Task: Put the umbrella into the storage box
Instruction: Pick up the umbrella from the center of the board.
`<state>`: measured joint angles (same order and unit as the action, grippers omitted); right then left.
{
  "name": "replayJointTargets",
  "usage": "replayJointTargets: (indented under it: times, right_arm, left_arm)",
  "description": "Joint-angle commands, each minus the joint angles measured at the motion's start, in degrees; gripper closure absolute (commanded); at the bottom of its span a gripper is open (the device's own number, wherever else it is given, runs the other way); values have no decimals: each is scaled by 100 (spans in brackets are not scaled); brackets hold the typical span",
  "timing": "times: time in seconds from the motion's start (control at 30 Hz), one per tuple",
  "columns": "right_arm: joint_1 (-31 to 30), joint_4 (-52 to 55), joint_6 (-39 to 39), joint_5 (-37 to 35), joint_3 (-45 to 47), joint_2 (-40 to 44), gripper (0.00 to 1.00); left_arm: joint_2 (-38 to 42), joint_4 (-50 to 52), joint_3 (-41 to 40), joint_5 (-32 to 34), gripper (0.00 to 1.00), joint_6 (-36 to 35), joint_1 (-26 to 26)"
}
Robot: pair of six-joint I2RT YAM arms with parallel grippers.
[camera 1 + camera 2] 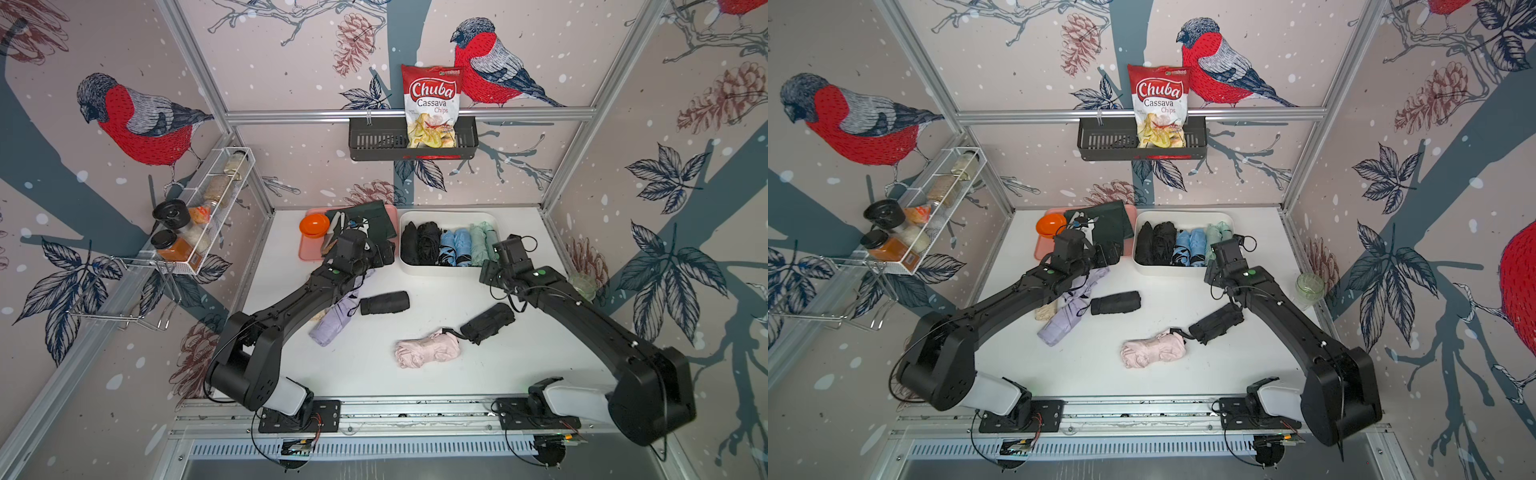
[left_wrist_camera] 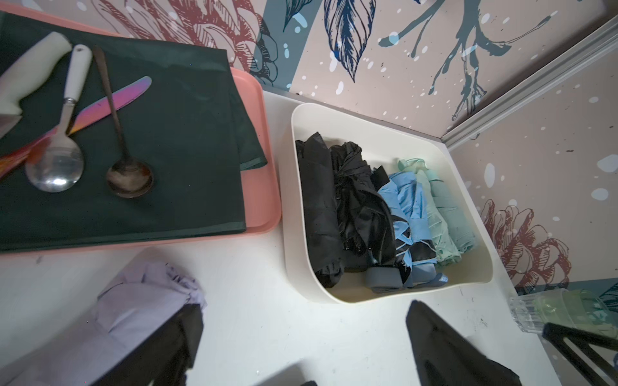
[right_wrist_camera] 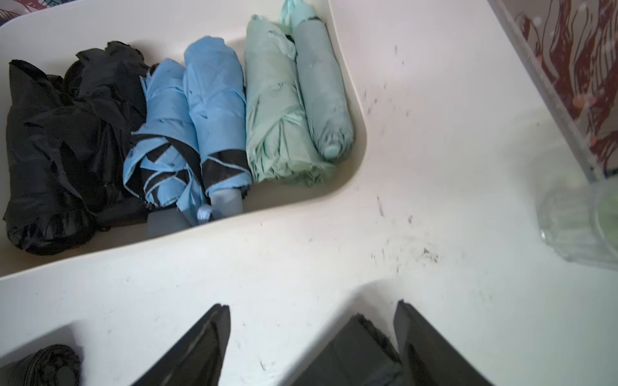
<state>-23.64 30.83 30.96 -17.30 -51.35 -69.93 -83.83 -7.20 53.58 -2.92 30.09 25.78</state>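
Only the left wrist view shows the cutlery plainly: a steel spoon [image 2: 55,167], a dark spoon [image 2: 128,177] and an iridescent knife [image 2: 127,97] on a dark green cloth [image 2: 187,150] over the pink tray [image 2: 261,187], ahead of the left fingers [image 2: 441,347] and off to one side. In both top views the arm covers part of it. The left fingers stand wide apart with nothing between them. A lilac umbrella [image 2: 140,310] lies below, to the outer side of one. Only the top views show the pink umbrella [image 1: 428,348], on the bench [image 1: 374,374] well behind both pairs of fingers. The storage box [image 1: 432,271] sits just ahead of the right fingers [image 3: 200,351], with black umbrellas [image 3: 60,150], blue umbrellas [image 3: 207,100] and mint umbrellas [image 3: 277,110] side by side in it. The right fingers are spread and grip nothing. The end of a loose black umbrella [image 3: 354,351] shows between them, near one finger; whether it touches cannot be told. A glass jar [image 3: 575,227] stands on the bench off to their far side.
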Motion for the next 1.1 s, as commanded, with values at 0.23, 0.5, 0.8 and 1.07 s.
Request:
replayJointTargets:
  times: [0.23,0.5,0.8,1.07]
  right_arm:
    - [-273,832,1912,589,1109,1438,15]
    - [-255,109,2439,1413,2034,1996,14]
    - [-137,-526,2515,1537,2469,1544,12]
    - [179,-1078,2279,1596,2519,860,19]
  left_arm:
    - [342,-743,-534,-40,1,-420,-47]
    - [80,-769,-572,-218,2,-495,-55]
    - [0,-913,-682,-287,2,-376,-64]
    - [-210,-994,-617,-411,1,-252,-117]
